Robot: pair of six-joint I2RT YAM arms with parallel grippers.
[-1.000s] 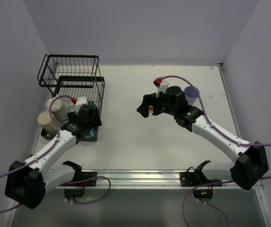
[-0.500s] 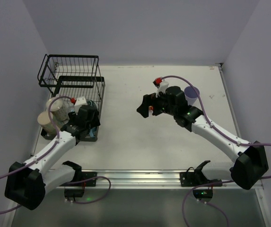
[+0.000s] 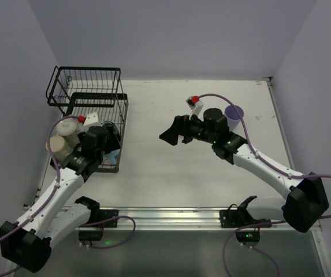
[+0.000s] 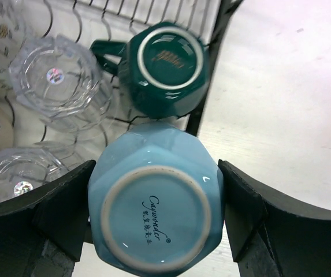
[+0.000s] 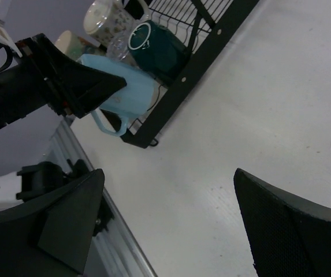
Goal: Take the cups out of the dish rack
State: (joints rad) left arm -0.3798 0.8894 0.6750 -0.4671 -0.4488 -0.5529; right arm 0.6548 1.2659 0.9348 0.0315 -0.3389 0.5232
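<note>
My left gripper (image 4: 156,213) is shut on an upside-down light blue mug (image 4: 156,202), one finger pressed on each side of it. It holds the mug (image 5: 125,95) over the near right corner of the black wire dish rack (image 3: 90,86). A teal mug (image 4: 165,66) and two clear glasses (image 4: 55,75) (image 4: 15,173) stand upside down in the rack just beyond it. Two cream cups (image 3: 67,126) (image 3: 58,147) sit at the rack's left side. My right gripper (image 3: 168,135) hangs open over the middle of the table, facing the rack, with nothing in it.
A lavender tumbler (image 3: 233,112) stands on the table behind the right arm's wrist. The rack's tall basket section (image 3: 84,78) rises at the far left corner, close to the left wall. A metal rail (image 3: 165,216) runs along the table's near edge.
My left gripper has closed on the light blue mug and shifted a little left and up with it. My right gripper has swung slightly left toward the rack.
</note>
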